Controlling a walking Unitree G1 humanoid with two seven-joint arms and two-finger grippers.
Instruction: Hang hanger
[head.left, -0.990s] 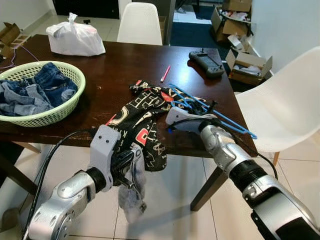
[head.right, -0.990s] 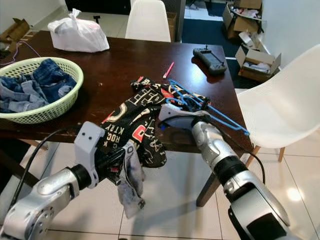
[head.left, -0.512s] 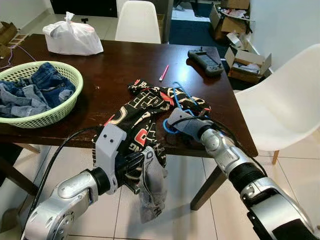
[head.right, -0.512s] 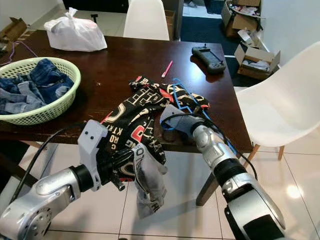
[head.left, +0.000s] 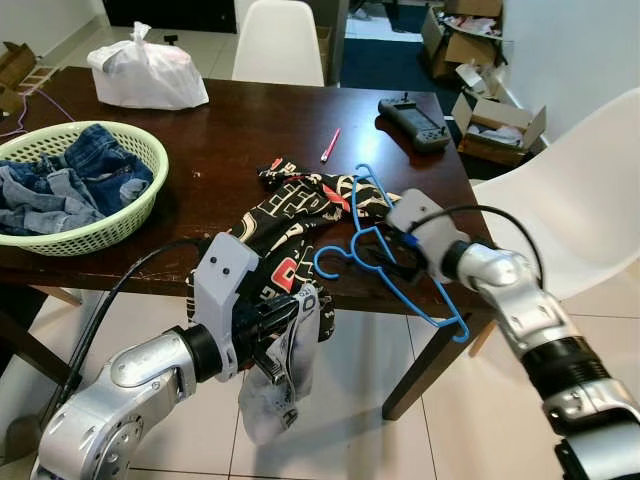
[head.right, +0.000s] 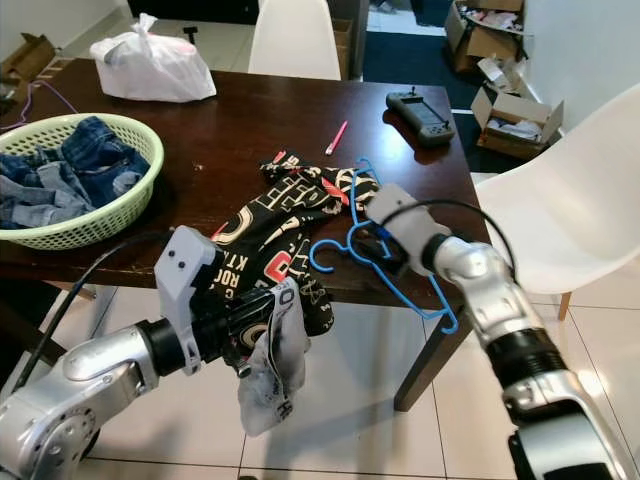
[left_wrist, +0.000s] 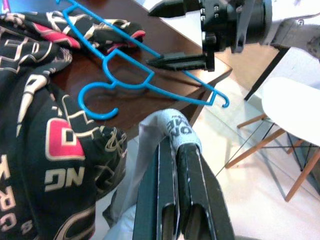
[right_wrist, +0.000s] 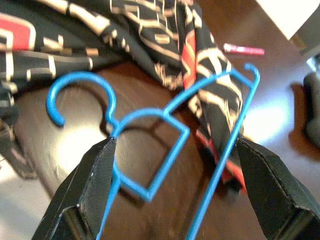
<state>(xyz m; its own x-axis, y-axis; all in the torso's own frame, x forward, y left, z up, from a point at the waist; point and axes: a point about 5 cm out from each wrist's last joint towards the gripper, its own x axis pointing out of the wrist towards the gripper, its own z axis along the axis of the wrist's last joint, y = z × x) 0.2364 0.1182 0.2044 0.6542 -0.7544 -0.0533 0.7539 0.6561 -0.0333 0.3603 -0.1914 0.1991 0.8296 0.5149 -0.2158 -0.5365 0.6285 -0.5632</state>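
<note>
A blue hanger (right_wrist: 80, 76) lies at the table's near right corner, its hook toward the garment and one arm jutting past the edge. My right gripper (right_wrist: 175, 142) is open around it, fingertips wide apart against the neck and one arm. A black patterned garment (head.left: 290, 215) lies on the dark table (head.left: 230, 130) and droops over the front edge. Below that edge my left gripper (head.left: 295, 315) is shut on a grey cloth (head.left: 270, 395) with a lettered band (left_wrist: 177, 131). Whether the cloth belongs to the garment I cannot tell.
A green basket (head.left: 152, 150) of jeans sits at the table's left, a white bag (head.left: 150, 75) at the back. A pink pen (head.left: 331, 145) and a black controller (head.left: 412, 110) lie beyond the garment. White chairs (head.left: 580, 190) stand right and behind; cardboard boxes (head.left: 495, 125) sit on the floor.
The right gripper has turned, and the hanger now juts out over the table corner. The left gripper has stayed below the front edge with the grey cloth.
</note>
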